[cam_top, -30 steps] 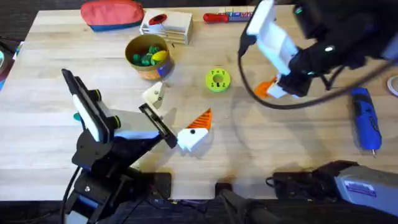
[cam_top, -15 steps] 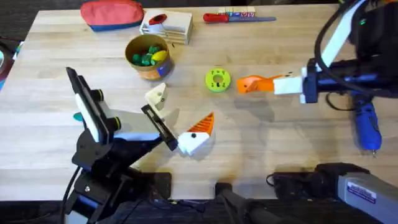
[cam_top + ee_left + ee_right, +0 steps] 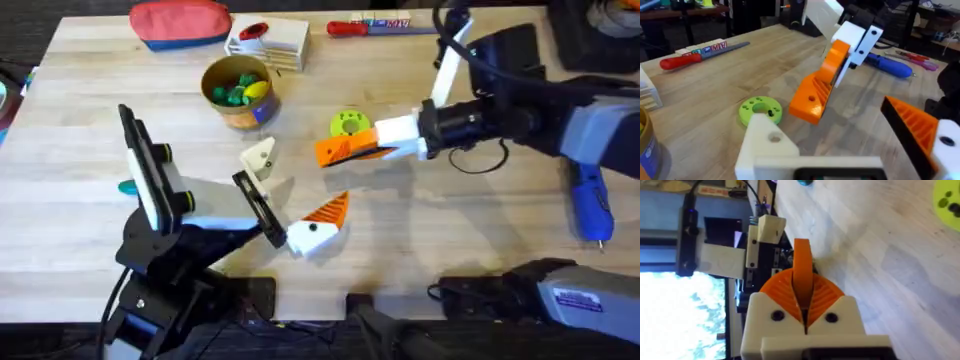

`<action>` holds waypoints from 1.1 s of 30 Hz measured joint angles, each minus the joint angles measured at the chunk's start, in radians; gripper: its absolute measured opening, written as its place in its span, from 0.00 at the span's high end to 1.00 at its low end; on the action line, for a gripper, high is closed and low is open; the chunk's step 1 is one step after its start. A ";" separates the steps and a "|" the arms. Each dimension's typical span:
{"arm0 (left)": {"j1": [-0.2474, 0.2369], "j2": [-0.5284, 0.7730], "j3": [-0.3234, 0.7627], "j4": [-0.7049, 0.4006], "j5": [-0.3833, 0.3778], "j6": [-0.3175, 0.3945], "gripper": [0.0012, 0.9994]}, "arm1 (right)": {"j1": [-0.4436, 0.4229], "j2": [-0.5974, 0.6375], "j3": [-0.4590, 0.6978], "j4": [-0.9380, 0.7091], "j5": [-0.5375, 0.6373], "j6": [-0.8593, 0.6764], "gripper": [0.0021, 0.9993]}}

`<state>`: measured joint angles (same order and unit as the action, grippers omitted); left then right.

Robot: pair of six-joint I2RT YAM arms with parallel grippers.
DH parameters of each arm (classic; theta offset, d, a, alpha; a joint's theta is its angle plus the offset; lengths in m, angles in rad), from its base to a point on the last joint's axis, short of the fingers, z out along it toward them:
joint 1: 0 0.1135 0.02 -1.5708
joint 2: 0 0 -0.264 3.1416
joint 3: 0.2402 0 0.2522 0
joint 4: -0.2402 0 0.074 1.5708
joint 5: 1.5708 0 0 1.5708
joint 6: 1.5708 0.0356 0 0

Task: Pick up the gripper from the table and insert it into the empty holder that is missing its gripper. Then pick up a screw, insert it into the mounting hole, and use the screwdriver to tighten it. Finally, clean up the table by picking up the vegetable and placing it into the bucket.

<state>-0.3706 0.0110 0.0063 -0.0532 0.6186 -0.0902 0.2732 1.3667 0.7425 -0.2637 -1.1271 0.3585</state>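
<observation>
the right gripper (image 3: 350,148) reaches in from the right of the overhead frame to just below the lime-green disc (image 3: 348,124) at centre. its two orange pads are pressed together on the gripper (image 3: 801,275), the loose orange wedge, which in the right wrist view stands edge-on between them. in the left wrist view the same wedge (image 3: 817,90) juts down and left from the white finger blocks, above the wood and well right of the disc (image 3: 760,109).

the left gripper (image 3: 290,195) sits lower centre in the overhead frame with its fingers spread apart, holding nothing. one finger carries an orange tip (image 3: 326,211) on a white block; the other is the holder (image 3: 259,157), a plain white triangular mount, up and left of that tip and left of the held wedge, apart from it.

the bucket (image 3: 238,91) stands at upper left centre of the table (image 3: 90,150) with green and yellow toys inside. the vegetable (image 3: 128,187) shows as a teal sliver at the left, mostly hidden behind the left arm. the screwdriver (image 3: 588,200) lies at the right edge, below the right arm. a red-handled file (image 3: 370,26) lies along the top edge, and a red pouch (image 3: 180,22) sits at the upper left
</observation>
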 joint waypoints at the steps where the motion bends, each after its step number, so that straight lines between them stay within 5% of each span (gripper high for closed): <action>1: 0.000 0.000 0.000 0.000 0.001 0.000 0.01 | 0.014 0.014 -0.001 0.029 -0.018 0.034 1.00; 16: 0.000 0.000 0.000 -0.001 0.037 0.000 0.01 | 0.116 0.129 -0.002 0.316 -0.153 0.377 1.00; 33: 0.000 0.000 0.000 -0.003 0.073 0.000 0.01 | 0.162 0.134 -0.002 0.399 -0.175 0.438 1.00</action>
<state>-0.3706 0.0109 0.0063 -0.0559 0.6919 -0.0906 0.4355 1.5003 0.7410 0.1354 -1.3022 0.7965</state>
